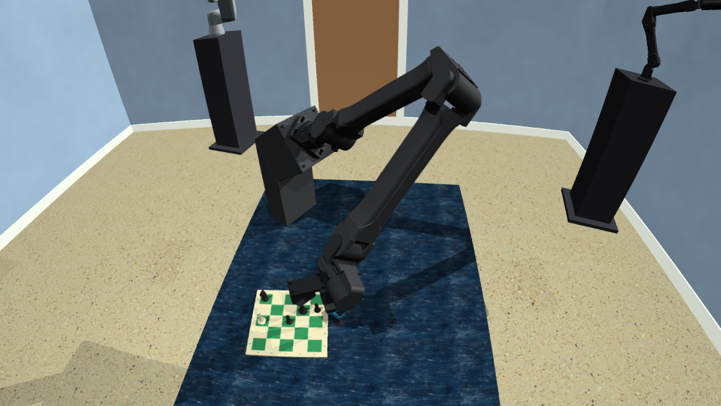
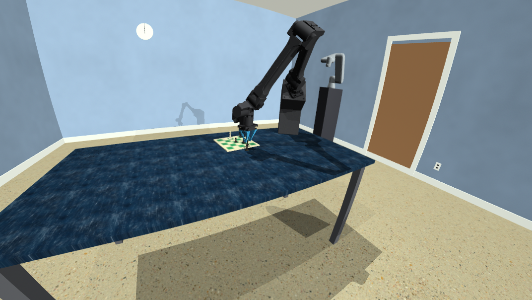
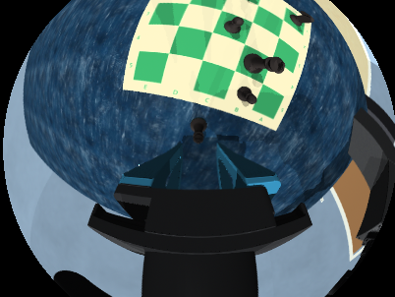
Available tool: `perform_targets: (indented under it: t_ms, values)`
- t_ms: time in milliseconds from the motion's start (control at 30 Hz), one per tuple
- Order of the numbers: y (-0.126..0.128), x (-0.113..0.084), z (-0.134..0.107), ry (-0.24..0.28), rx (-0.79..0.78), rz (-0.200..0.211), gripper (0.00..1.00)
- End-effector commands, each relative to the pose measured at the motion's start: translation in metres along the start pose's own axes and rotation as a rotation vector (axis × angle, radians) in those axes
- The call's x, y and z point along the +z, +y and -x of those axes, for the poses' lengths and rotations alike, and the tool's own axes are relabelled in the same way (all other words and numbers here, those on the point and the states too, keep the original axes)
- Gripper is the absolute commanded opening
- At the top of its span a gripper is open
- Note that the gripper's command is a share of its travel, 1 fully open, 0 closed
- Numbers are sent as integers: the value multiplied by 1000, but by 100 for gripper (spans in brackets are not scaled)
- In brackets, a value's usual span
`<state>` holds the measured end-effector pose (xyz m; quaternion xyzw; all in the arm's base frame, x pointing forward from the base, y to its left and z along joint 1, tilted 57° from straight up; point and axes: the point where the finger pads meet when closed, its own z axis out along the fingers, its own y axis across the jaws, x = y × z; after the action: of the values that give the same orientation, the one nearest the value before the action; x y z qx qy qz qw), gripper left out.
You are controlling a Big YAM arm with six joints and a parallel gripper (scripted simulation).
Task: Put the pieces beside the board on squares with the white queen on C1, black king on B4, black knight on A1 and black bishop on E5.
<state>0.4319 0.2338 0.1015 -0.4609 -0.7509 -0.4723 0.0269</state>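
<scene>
The black bishop (image 1: 338,321) (image 2: 247,147) (image 3: 198,127) stands upright on the table, just off the board's 5 edge. My gripper (image 1: 337,314) (image 2: 247,141) (image 3: 200,142) points down above it, fingers partly open, tips close around its top; nothing is gripped. On the board (image 1: 286,354) (image 2: 228,150) (image 3: 128,84), the white queen (image 1: 260,318) (image 2: 230,134) stands on C1, outside the wrist view. The black king (image 1: 302,310) (image 3: 254,63) stands on B4, its top covered by the gripper body in the top view. The black knight (image 1: 264,296) (image 3: 299,20) stands on A1. E5 shows no piece.
A black pawn (image 1: 317,308) (image 3: 246,94) stands on B5, close to the gripper. Another black pawn (image 1: 288,319) (image 2: 235,140) (image 3: 233,25) stands on C3. The arm's wrist hangs over part of the board's A side. The dark blue table (image 1: 413,363) (image 2: 149,186) surrounds the board.
</scene>
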Motion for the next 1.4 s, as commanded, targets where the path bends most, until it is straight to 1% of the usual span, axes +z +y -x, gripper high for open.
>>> perform_targets:
  t_ms: [0,133,233,367,433,467,600,1367]
  values:
    - [5,2,2,-4,12,10,35]
    - [5,2,2,-4,11,10,35]
    - [6,2,-4,2,4,10,35]
    - [12,-3,-10,3,-3,20,35]
    - [12,-3,-10,3,-3,20,35]
    - [14,-7,-4,-8,6,27,35]
    - [13,-5,-8,-2,3,20,35]
    - [13,-5,-9,-2,2,22,35]
